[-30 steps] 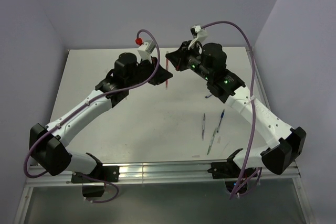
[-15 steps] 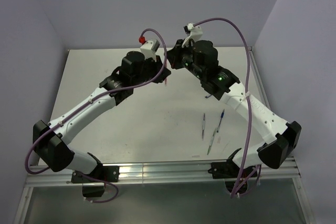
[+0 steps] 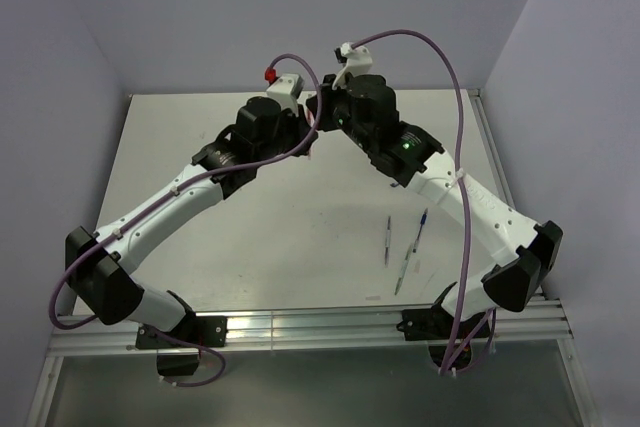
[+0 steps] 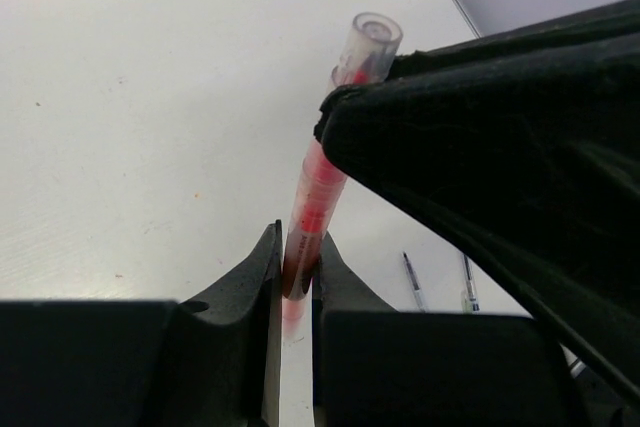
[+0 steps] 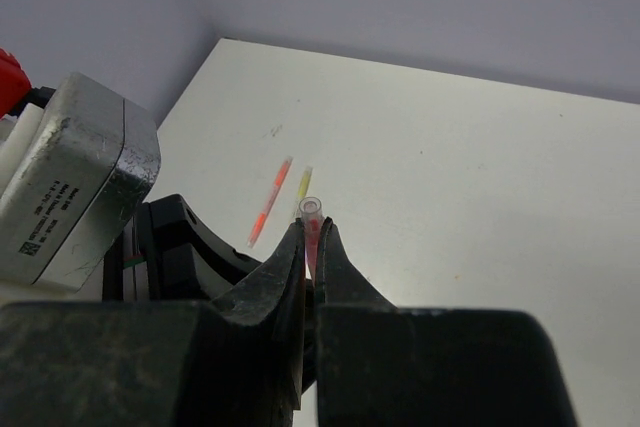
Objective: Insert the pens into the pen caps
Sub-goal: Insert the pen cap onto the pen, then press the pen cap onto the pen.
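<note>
This looks like a robotics lab test cell: a bare white tabletop [image 3: 300,237] is boxed in on three sides by plain pale-lilac walls [image 3: 200,17]. A left arm [image 3: 160,212] and a right arm [image 3: 480,212], both white and black, are bolted to an aluminium rail [image 3: 310,322] at the near edge and trail purple cables [image 3: 459,117]. A few pens [image 3: 388,240] lie loose on the surface.

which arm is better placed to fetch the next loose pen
Right: three loose pens lie on its side, beside its forearm; the left pincer is shut on the red pen.
</note>
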{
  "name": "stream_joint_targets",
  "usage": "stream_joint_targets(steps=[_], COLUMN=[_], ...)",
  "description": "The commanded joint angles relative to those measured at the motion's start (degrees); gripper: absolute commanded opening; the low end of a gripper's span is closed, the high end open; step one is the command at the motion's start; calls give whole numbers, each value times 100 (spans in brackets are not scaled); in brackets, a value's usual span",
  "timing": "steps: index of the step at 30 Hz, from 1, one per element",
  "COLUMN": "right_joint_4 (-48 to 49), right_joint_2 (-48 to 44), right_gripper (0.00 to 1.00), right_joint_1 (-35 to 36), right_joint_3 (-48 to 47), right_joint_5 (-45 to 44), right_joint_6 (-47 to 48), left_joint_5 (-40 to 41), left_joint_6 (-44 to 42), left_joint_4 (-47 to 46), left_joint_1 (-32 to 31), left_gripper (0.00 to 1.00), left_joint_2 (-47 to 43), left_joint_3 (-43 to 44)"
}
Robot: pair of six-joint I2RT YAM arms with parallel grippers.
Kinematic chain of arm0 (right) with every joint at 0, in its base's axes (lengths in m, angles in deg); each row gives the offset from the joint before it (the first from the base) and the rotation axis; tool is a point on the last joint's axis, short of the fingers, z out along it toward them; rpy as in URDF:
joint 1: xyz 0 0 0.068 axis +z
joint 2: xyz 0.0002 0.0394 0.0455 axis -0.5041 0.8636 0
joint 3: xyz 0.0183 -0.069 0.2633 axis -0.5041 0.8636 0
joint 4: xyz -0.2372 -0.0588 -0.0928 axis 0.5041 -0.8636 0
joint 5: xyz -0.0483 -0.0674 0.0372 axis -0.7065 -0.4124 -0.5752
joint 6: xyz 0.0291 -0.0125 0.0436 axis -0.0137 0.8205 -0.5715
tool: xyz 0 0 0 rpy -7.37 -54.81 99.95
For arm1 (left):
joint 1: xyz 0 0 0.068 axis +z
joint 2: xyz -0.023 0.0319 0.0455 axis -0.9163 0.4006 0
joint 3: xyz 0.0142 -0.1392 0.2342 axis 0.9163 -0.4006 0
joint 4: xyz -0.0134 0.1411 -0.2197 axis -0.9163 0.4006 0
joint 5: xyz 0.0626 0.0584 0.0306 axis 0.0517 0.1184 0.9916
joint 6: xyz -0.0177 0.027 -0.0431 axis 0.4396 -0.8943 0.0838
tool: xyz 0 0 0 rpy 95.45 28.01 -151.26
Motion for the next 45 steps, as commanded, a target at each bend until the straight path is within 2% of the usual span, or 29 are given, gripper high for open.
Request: stream_joint_targets(steps=[1,12,18,31,35,38,45], right_joint_4=[-1860,-1394,-1254,-850,-666,-411,574], right_joint_2=[-82,-521,-776,-1268,-1470,-1707,-2525], right_gripper=[0,0,2,37,41,43,47], right_joint_1=[296,217,156,6,-37,-195,-916], right_joint_3=[129,384,516,867,999,1175,1913], right_joint_5=[215,-180,-409,-234,-286,-15,1698], right_joint_6=[-65,-65,-39,5,23,-39,-205], left_joint_5=[1097,-1241,-1990,-2738,-3106,-3458,-5259], left_joint_6=[130,16,-63,-195,-239,-230,174], left_joint_4=[-1389,-1767,-2092,-1935,-1864,-1811,-2101], left_joint_1=[364,355,355,373,399,452,803], left_gripper=[0,0,0,0,0,0,0], left_joint_2=[-111,-506,-787,-788,-752,-700,-629], left_joint_3=[549,-172,-638,-682,-691,-700,-981])
